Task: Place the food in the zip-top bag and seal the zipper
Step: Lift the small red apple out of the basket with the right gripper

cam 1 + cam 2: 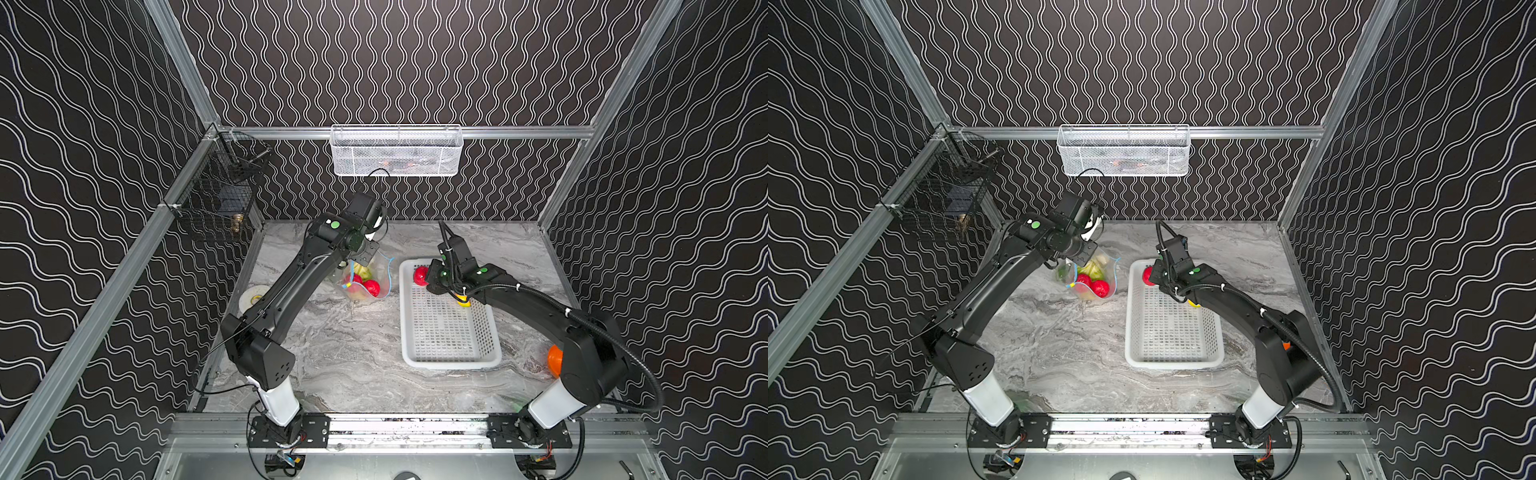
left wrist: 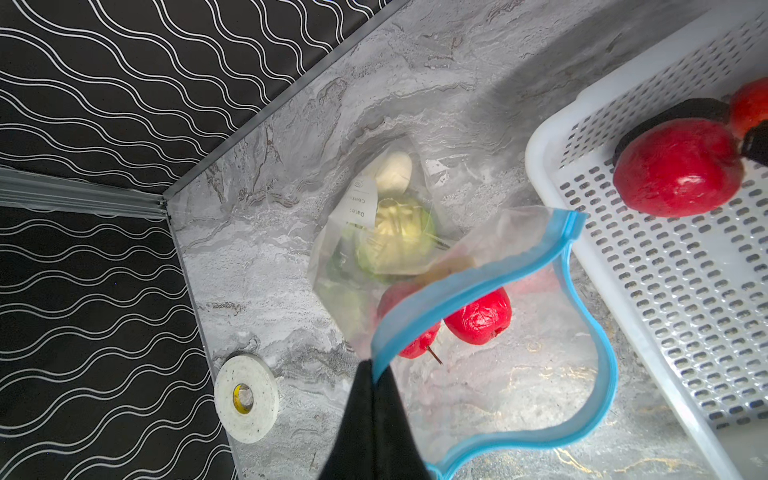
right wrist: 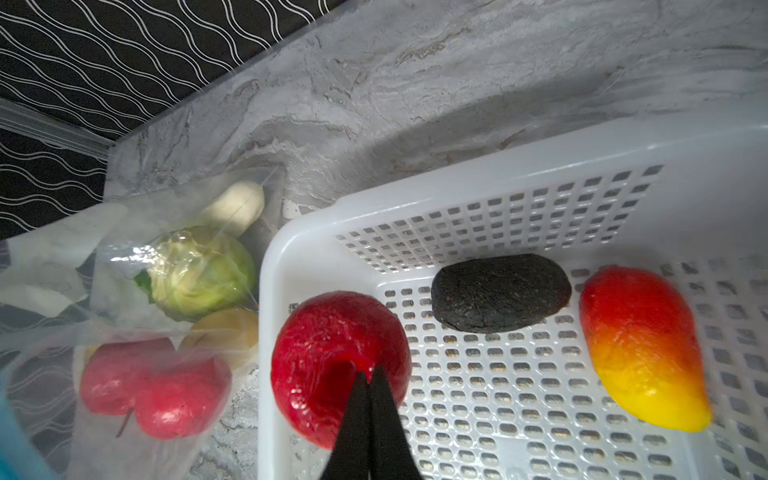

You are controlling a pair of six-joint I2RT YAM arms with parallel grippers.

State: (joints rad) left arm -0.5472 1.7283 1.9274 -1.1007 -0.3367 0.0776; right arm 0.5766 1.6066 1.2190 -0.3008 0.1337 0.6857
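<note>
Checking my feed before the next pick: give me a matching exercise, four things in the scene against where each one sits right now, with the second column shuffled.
Things:
1. green cabbage
2. dark lump
3. tape roll
4. blue zipper edge

Places:
A. pinched in the left gripper
B. lying loose in the white basket
C. inside the clear bag
D. on the bare table, outside bag and basket

Pairs: 1-C, 2-B, 3-D, 4-A.
</note>
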